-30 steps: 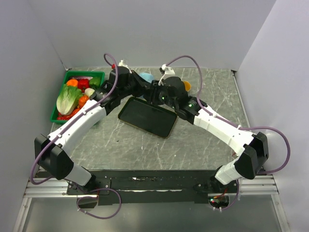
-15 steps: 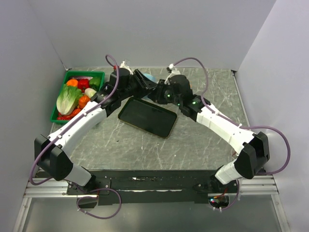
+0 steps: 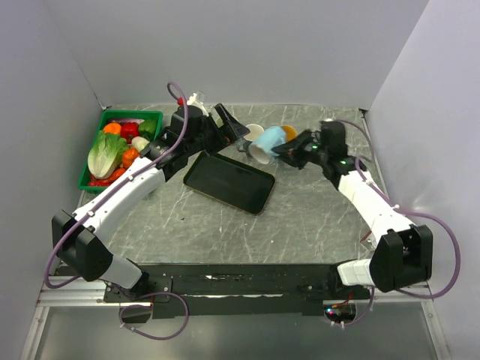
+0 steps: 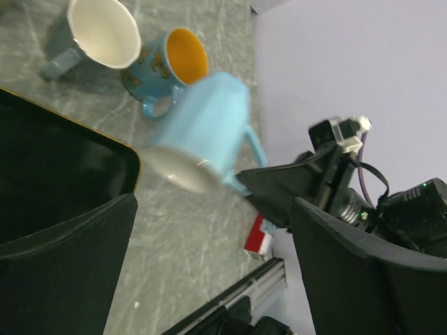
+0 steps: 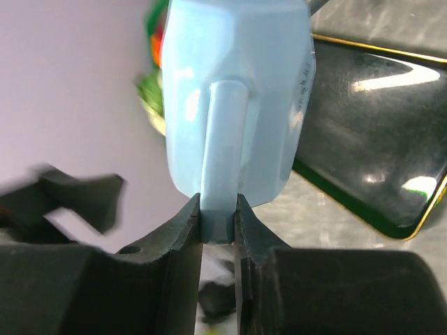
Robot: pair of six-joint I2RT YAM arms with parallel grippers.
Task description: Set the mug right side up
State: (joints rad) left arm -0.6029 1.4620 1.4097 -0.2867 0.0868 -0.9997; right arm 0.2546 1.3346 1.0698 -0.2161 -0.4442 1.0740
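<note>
The light blue mug hangs in the air above the far part of the table, tipped on its side, its mouth facing the left arm and slanting down toward the black tray, its base up and away. Its handle points back at the right gripper, whose fingers are clamped on it, so the mug's body stretches straight out ahead of them. The left gripper sits just beside the mug's mouth, its fingers spread wide with nothing between them; in its wrist view the mug floats beyond the tips, apart from them. The right arm alone carries the mug, and bringing it upright looks to depend on rolling that wrist until the mouth faces up. Two other mugs stand upright on the table behind.
</note>
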